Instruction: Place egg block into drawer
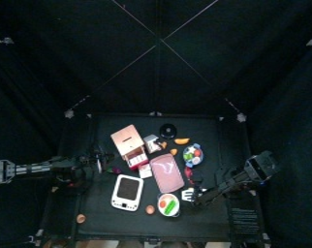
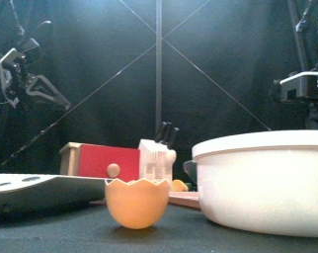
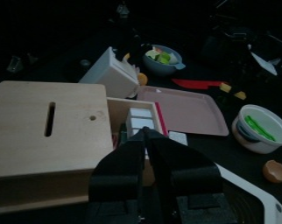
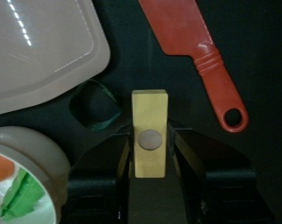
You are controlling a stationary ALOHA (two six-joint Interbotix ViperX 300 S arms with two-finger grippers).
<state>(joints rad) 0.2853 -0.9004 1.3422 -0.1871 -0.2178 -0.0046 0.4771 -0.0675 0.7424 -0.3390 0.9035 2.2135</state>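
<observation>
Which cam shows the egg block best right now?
Right wrist view: the egg block, a pale wooden bar, sits centred between the right gripper's jaws, beside the red knife. In the top, front and left wrist views I can't pick it out.

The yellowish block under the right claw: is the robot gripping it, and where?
The right gripper straddles the block around its middle, apparently holding it.

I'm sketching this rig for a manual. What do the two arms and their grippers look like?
Both arms are black, jointed and boxy. The left gripper has two blocky, matte black jaws. The right gripper has broad, rounded black jaws. Thin black cables hang by the left arm. No markings show.
</observation>
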